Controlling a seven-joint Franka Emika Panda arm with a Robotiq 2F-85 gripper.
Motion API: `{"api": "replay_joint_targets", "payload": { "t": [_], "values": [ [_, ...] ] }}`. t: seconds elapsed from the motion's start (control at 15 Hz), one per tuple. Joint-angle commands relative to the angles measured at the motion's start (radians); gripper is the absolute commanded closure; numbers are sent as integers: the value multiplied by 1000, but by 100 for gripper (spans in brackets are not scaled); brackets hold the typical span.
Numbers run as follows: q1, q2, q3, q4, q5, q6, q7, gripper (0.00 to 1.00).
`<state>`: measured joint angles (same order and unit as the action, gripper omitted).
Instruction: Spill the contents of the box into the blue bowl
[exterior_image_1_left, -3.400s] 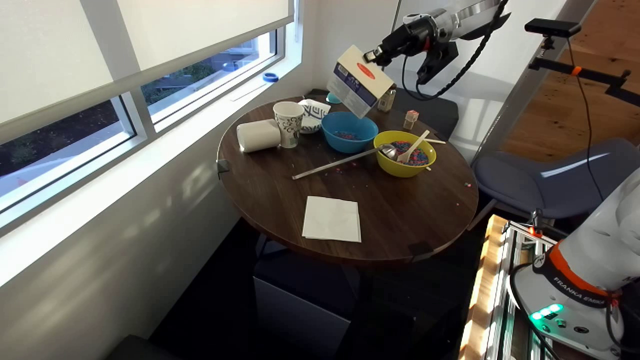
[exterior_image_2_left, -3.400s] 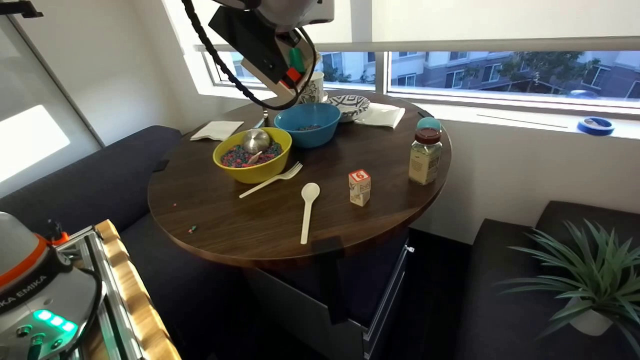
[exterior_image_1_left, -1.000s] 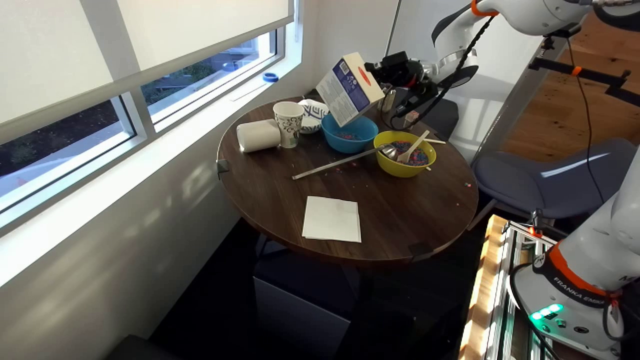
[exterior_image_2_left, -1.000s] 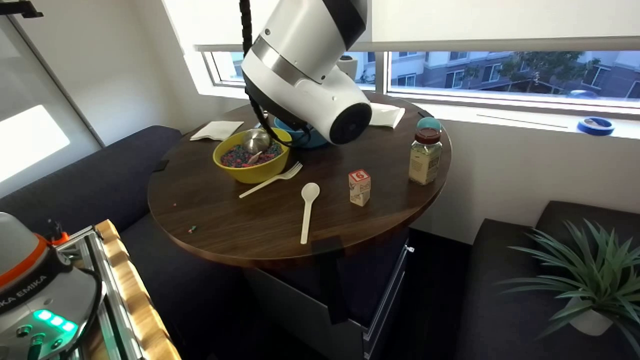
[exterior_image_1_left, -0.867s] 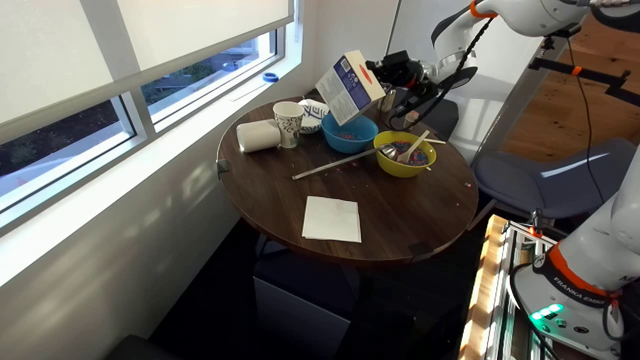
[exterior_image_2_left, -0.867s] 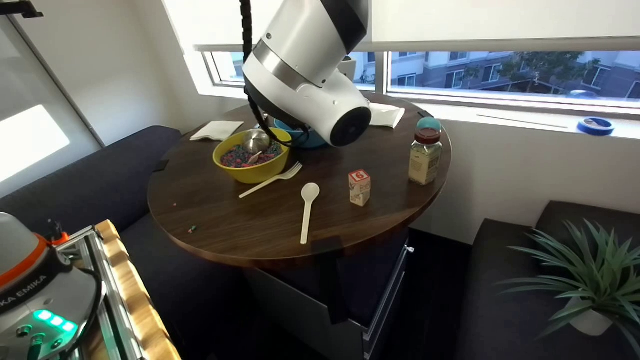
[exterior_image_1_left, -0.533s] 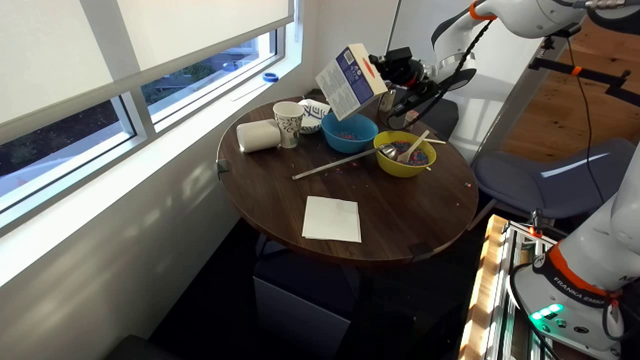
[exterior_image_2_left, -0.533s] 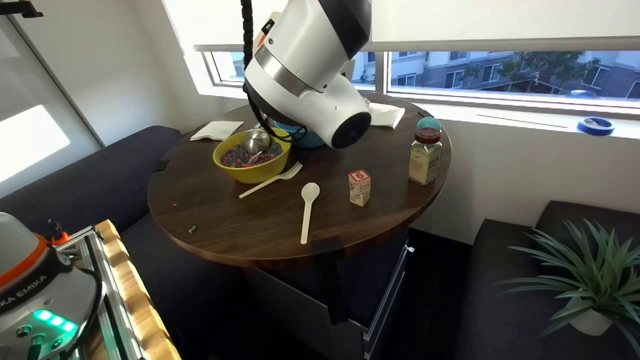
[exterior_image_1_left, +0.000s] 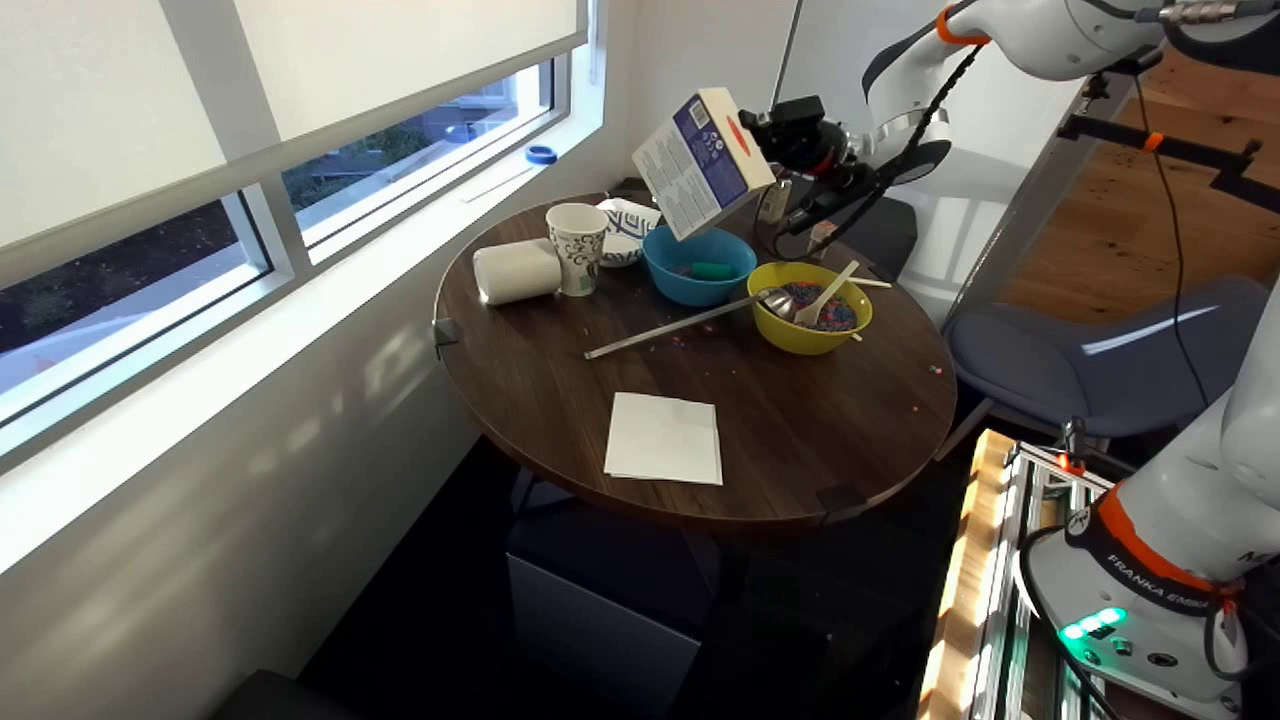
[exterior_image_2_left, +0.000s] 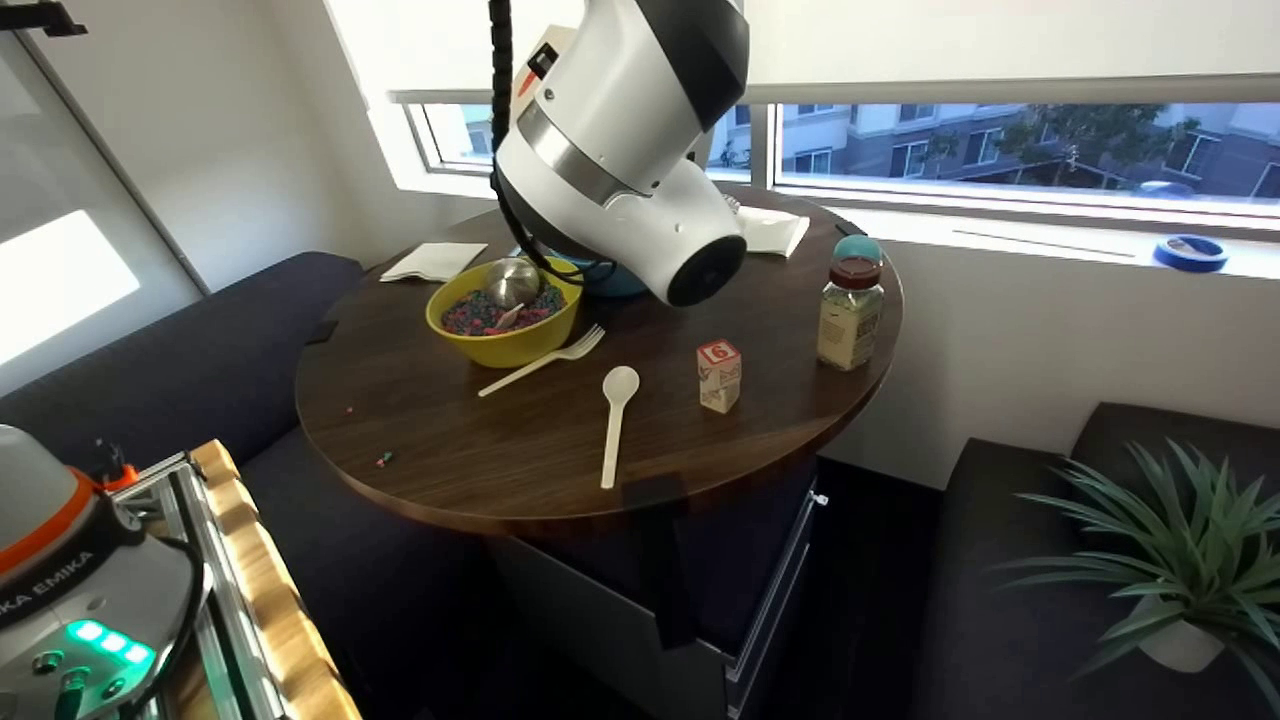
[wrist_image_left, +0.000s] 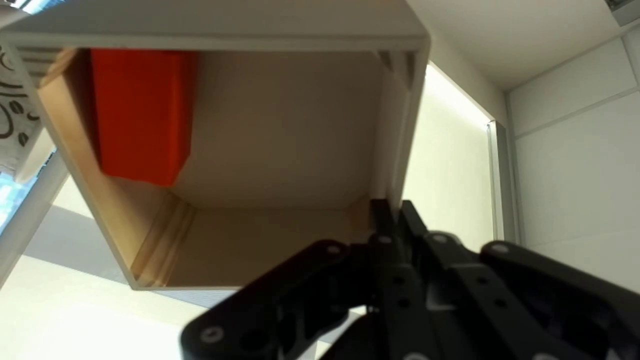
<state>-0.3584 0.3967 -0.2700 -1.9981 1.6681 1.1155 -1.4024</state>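
Note:
The box (exterior_image_1_left: 695, 165), cardboard with a blue printed face, is held tilted above the blue bowl (exterior_image_1_left: 690, 292). My gripper (exterior_image_1_left: 752, 125) is shut on one edge wall of the box. In the wrist view the fingers (wrist_image_left: 391, 206) pinch that wall, and I look into the open box (wrist_image_left: 285, 130). A red block (wrist_image_left: 137, 115) is inside the box, against one side. A green block (exterior_image_1_left: 712, 271) lies in the blue bowl among small red and blue pieces (exterior_image_1_left: 682, 270). In an exterior view the arm covers much of the blue bowl (exterior_image_2_left: 618, 284).
A yellow bowl (exterior_image_1_left: 795, 338) with small pieces, a ladle (exterior_image_1_left: 670, 330) and a utensil stands beside the blue bowl. Paper cups (exterior_image_1_left: 577, 250), a patterned bowl (exterior_image_1_left: 628, 225) and napkins (exterior_image_1_left: 663, 440) are on the table. A jar (exterior_image_2_left: 850, 320), blocks (exterior_image_2_left: 719, 378), fork (exterior_image_2_left: 550, 358) and spoon (exterior_image_2_left: 617, 410) also show.
The green block has dropped into the blue bowl within the last half second. Over the last second the box has risen slightly. Since the oldest frames the wrist has turned and the box has tilted.

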Motion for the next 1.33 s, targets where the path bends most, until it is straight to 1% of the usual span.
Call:
{"api": "replay_joint_targets", "payload": {
  "t": [0.0,0.47,0.8,0.93,1.0,1.07,1.13,1.2,1.27],
  "values": [
    [-9,23,4,13,41,-54,14,98],
    [-18,44,4,15,104,-111,20,98],
    [-11,54,-1,20,103,-106,11,98],
    [-18,57,6,26,106,-143,11,98],
    [-18,57,7,25,112,-150,21,98],
    [-13,59,-1,34,94,-146,0,97],
    [-19,60,5,28,117,-164,22,98],
    [-13,61,-5,37,95,-151,2,97],
    [-17,61,0,32,110,-160,19,98]
  ]
}}
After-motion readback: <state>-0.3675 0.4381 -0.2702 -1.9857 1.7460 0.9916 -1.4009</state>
